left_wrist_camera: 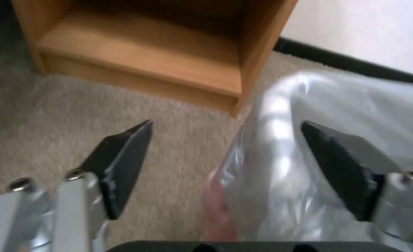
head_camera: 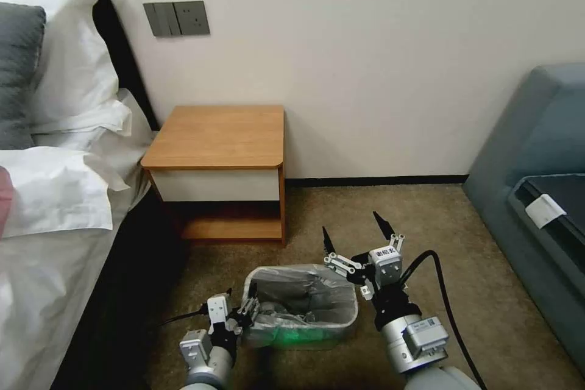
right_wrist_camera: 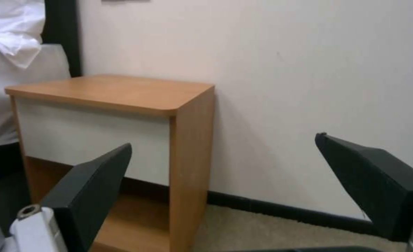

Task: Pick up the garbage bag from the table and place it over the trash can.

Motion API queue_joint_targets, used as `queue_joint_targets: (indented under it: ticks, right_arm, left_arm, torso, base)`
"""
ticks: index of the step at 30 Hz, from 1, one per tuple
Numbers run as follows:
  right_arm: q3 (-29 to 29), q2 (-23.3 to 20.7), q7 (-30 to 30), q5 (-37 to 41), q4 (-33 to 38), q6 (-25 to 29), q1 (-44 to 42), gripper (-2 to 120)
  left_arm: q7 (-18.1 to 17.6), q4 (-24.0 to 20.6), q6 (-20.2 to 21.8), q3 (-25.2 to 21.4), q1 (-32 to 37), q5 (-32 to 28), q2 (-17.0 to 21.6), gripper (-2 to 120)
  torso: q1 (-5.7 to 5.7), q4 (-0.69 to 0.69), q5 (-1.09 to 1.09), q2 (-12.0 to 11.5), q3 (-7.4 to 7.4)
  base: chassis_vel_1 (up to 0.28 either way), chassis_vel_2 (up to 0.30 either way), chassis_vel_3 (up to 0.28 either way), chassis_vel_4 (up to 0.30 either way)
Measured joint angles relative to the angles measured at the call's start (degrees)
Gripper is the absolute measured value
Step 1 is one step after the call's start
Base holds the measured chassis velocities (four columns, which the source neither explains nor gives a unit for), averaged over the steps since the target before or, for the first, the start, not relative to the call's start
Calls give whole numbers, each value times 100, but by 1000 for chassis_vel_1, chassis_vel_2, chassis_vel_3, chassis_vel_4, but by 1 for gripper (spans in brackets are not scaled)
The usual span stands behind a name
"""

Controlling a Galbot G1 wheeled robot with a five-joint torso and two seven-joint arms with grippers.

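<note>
Head view: garbage bag [head_camera: 304, 298] lining trash can [head_camera: 317, 332], left gripper [head_camera: 242, 311] astride rim

Left tool [head_camera: 239, 311] low, fingers spread wide, right tool [head_camera: 356, 237] raised, fingers spread, pointing forward

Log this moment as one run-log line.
garbage bag: draped over trash can | table: top bare | left gripper: open, straddling bag rim | right gripper: open, beside can, holding nothing
</note>
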Motion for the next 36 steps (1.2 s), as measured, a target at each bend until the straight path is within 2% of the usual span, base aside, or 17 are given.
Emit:
queue_joint_targets:
  ticks: [1,4,6,9,10,14,15,17,22,27,36]
  right_arm:
    - [0,0,0,0,0,0,0,100]
    - [155,168,-167,-6,-225,433,-211,100]
    - [236,207,-218,17,-313,577,-247,100]
    - [802,352,-454,220,-820,1154,-442,100]
    - [802,352,-454,220,-820,1154,-442,100]
    - [1926,713,-935,314,-1515,1820,-932,100]
    - [1926,713,-935,314,-1515,1820,-932,100]
    - [2347,918,-1212,475,-1642,2078,-1209,100]
    - [2753,1335,-1542,776,-1524,2406,-1659,100]
    - [2789,1636,-1551,718,-1395,2879,-1992,100]
    - [2800,1704,-1499,664,-1390,3043,-2136,100]
  left_arm:
    - [0,0,0,0,0,0,0,86]
    - [122,-110,-251,-129,6,99,-24,99]
    - [165,-164,-318,-189,18,101,-23,100]
    - [222,-381,-745,-498,108,381,-19,100]
    - [222,-381,-745,-498,108,381,-19,100]
    - [270,-506,-2065,-772,440,1541,-36,100]
    - [270,-506,-2065,-772,440,1541,-36,100]
    - [353,-822,-2339,-843,777,1587,-120,100]
    - [650,-1227,-2631,-1166,1520,1160,-200,100]
    - [714,-1417,-2981,-1240,2193,1003,-316,100]
    - [715,-1433,-2998,-1234,2231,994,-325,100]
  torso:
    - [0,0,0,0,0]
    - [0,-1,0,-1,0]
    - [0,-1,0,-1,0]
    - [0,0,2,-1,0]
    - [0,0,2,-1,0]
    - [0,-2,0,-1,0]
    - [0,-2,0,-1,0]
    - [0,-2,2,-1,-1]
    - [0,-2,-1,-1,0]
    - [0,1,2,-1,0]
    - [0,-1,0,-1,0]
  base:
    - [0,0,0,0]
    - [0,0,0,0]
    - [0,0,0,0]
    - [0,0,0,0]
    - [0,0,0,0]
    - [0,0,0,0]
    - [0,0,0,0]
    - [0,0,0,0]
    - [0,0,0,0]
    - [0,0,0,0]
    - [0,0,0,0]
